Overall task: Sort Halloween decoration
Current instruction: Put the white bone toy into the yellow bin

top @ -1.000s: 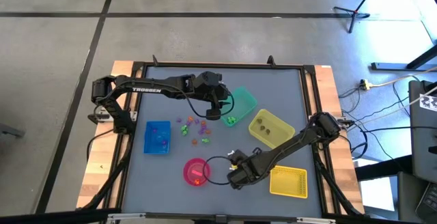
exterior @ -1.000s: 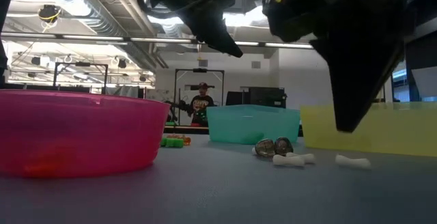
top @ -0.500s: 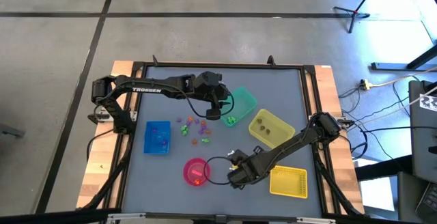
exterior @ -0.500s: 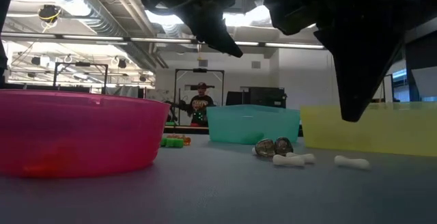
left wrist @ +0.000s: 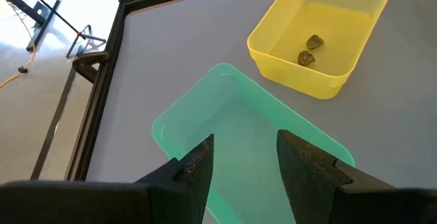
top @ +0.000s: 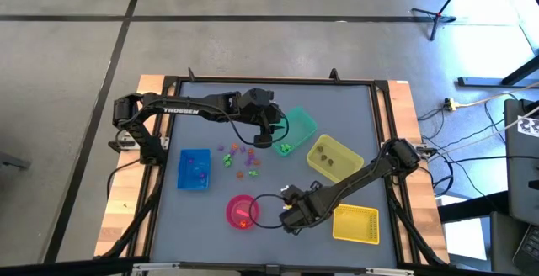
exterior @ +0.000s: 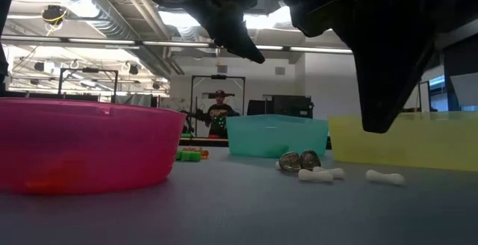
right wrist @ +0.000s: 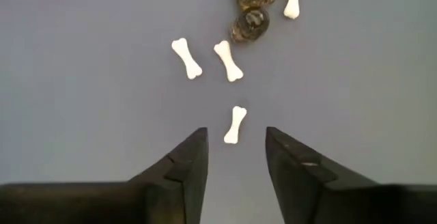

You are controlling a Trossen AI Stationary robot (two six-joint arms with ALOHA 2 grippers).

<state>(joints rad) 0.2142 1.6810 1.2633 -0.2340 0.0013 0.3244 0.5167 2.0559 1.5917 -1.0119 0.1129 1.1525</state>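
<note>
Left hand [top: 263,138] hovering over the near edge of the green bin [top: 297,128], fingers [left wrist: 196,169] parted and holding nothing, green bin floor showing bare between them in the wrist view. Blue bin [top: 194,168] toward the table's left edge, a few small trinkets inside. Loose scatter of purple, orange and green trinkets [top: 240,158] on the grey table [top: 210,124] between blue bin and green bin. Pink round bowl [top: 242,211] near the front, something orange at its bottom. Green trinkets [top: 285,148] lying in the near corner of the green bin. Yellow bin [top: 334,158] further right, three dark grey trinkets [left wrist: 308,50] inside.

Right hand [top: 289,213] low over the table just beside the pink bowl, fingers [right wrist: 188,161] moderately parted and empty, a white bone [right wrist: 235,124] lying on the table straight ahead of the gap. More bones [right wrist: 207,59] and two dark grey skull-like pieces [right wrist: 249,9] beyond it, well clear.

Judged step: picking up the nearest bone. Best done by lowering straight down with the bone centred between the fingers, closing across its narrow shank, not along its length. Risk: such a light piece skidding aside under one fingertip.

Yellow mesh basket [top: 357,224] at far right, contents not discernible.
</note>
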